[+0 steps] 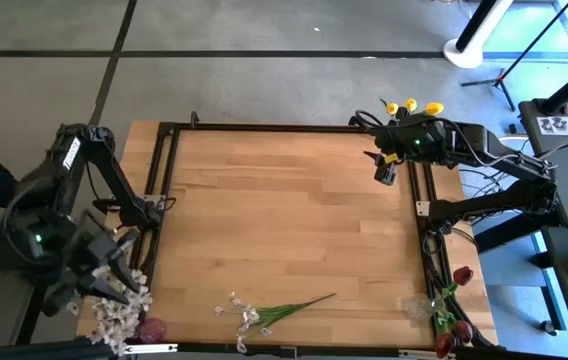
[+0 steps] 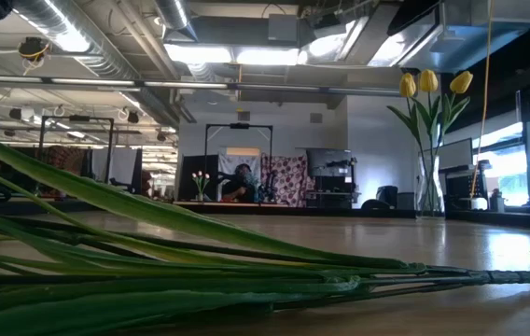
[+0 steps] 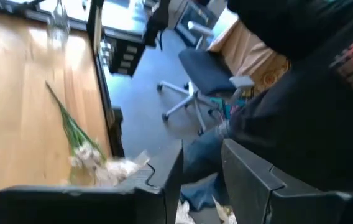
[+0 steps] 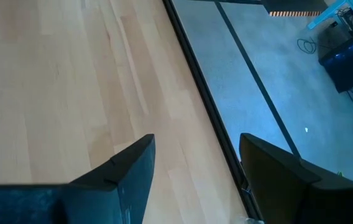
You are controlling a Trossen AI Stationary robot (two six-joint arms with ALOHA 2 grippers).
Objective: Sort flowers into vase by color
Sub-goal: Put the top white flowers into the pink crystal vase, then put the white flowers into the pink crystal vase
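- Note the one white-pink spray (image 1: 264, 314) lying flat on the desk (image 1: 284, 210) at its near edge, blossoms toward the left gripper, green stem pointing away toward the right arm's side. It lies well apart from both grippers.
- Find the same spray in the left wrist view (image 3: 77, 140), and its stem and long leaves across the foreground of the low view (image 2: 200, 271).
- Locate the bunch of white-pink blossoms (image 1: 122, 312) under the left gripper (image 1: 104, 285), at the desk's near left corner. A dark red head (image 1: 151, 329) sits just beside that bunch.
- Check the left gripper: its fingers (image 3: 251, 180) stand partly apart, and you see white petals between them in the wrist view. Whether they touch the bunch below cannot be told.
- Locate the yellow tulips (image 1: 412, 107) just beyond the right gripper (image 1: 385, 172), at the far right corner; in the low view they stand upright in a clear vase (image 2: 430, 182).
- Check the right gripper: it hangs over the desk's right edge, fingers (image 4: 127, 171) partly apart, empty.
- Locate the dark red tulips (image 1: 456, 322) at the near right corner, well apart from the right gripper, beside a clear vase (image 1: 419, 306).
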